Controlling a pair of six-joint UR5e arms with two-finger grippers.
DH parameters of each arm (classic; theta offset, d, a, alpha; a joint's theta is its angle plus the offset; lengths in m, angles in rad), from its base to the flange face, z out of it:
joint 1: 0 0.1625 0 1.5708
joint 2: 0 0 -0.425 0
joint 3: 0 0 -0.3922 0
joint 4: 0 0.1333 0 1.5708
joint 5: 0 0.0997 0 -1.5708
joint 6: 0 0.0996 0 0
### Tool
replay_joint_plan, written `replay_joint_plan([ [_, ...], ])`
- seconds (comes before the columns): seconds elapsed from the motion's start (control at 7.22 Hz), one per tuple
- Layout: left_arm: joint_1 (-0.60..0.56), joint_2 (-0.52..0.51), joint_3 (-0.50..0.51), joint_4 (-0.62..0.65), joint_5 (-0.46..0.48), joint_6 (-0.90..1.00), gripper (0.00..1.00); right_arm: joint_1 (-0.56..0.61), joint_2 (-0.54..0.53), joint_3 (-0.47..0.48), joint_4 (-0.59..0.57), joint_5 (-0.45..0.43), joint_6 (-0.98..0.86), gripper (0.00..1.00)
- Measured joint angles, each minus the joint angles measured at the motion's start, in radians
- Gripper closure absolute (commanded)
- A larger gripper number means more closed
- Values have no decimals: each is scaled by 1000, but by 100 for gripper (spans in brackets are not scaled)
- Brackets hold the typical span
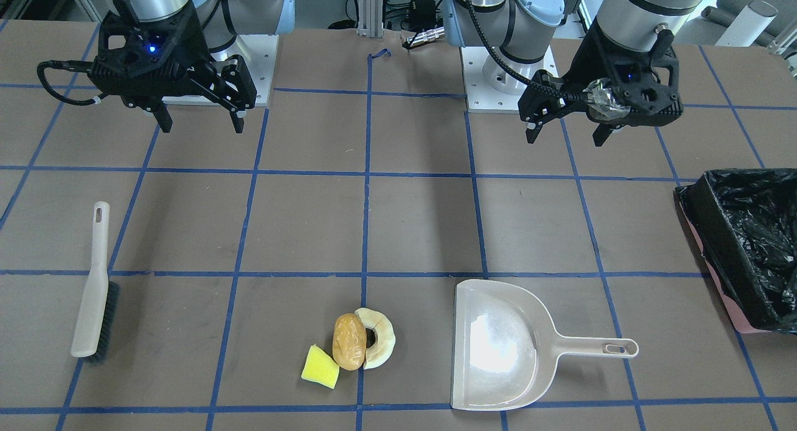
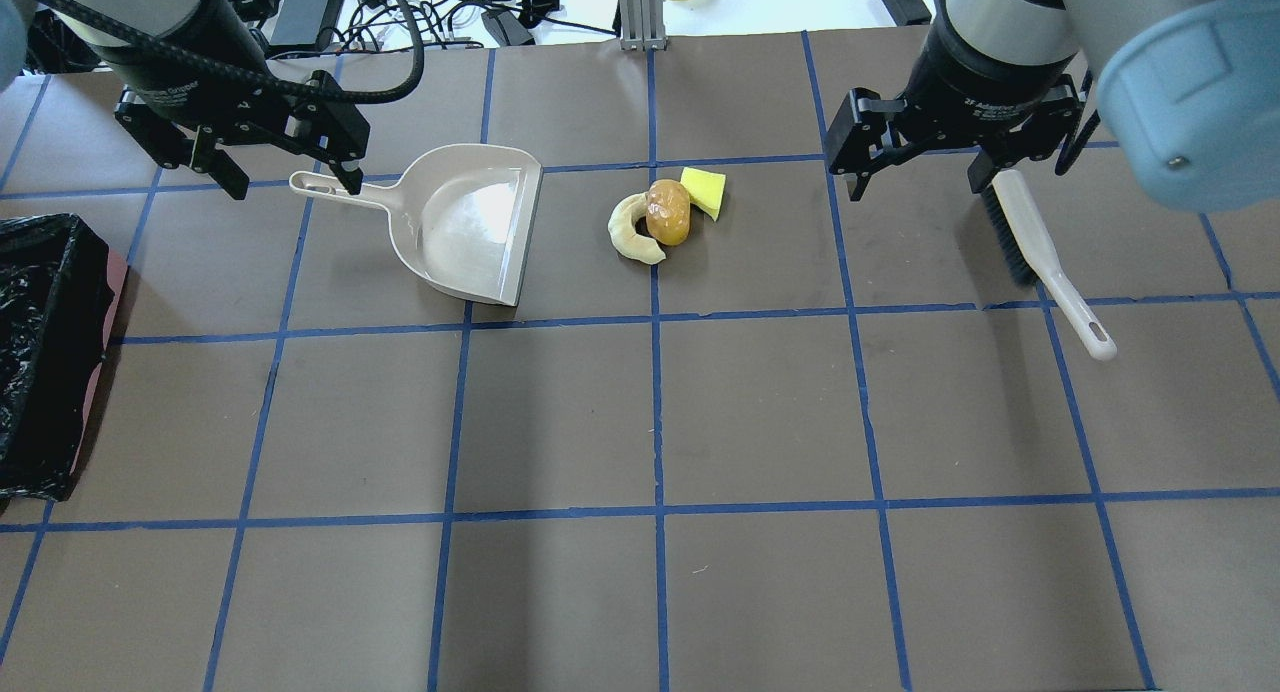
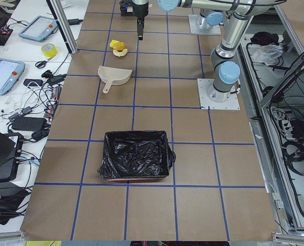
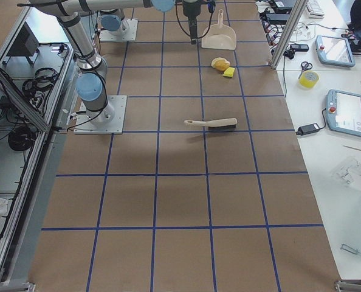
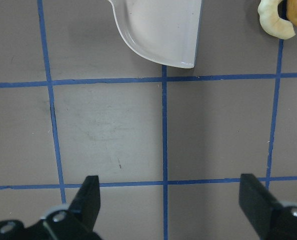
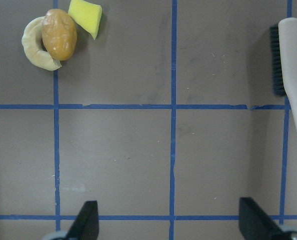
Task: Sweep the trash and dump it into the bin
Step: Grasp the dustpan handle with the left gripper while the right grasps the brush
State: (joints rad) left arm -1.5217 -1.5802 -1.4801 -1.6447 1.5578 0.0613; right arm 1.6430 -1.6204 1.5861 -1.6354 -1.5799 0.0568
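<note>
The trash lies in one cluster: a yellow sponge wedge (image 1: 320, 367), a golden-brown lump (image 1: 348, 350) and a pale half-ring (image 1: 381, 341). The overhead view also shows the sponge wedge (image 2: 705, 190), the lump (image 2: 668, 212) and the half-ring (image 2: 628, 237). The bin (image 1: 703, 225), pink with a black bag, stands at the table's end on my left. My left gripper (image 1: 565, 138) is open and empty, hovering above the table near the dustpan's handle side. My right gripper (image 1: 202, 129) is open and empty, hovering between the trash and the brush.
A beige dustpan (image 1: 498, 350) lies flat beside the trash, its mouth facing it and its handle pointing toward the bin. A beige hand brush (image 1: 93, 288) lies on the table on my right side. Blue tape lines grid the brown table.
</note>
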Motion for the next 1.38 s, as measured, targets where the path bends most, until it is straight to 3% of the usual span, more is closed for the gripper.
replay_joint_plan([
  [0.69, 6, -17, 2, 5, -5, 70, 0, -2, 7, 7, -2, 4, -1, 0],
  [1.11, 27, -29, 1, 11, 0, 326, 0, -27, 9, 11, 3, -7, 1, 0],
  [1.38, 79, -38, 1, 10, -3, 587, 0, -118, 17, 13, 15, -10, -38, 0],
])
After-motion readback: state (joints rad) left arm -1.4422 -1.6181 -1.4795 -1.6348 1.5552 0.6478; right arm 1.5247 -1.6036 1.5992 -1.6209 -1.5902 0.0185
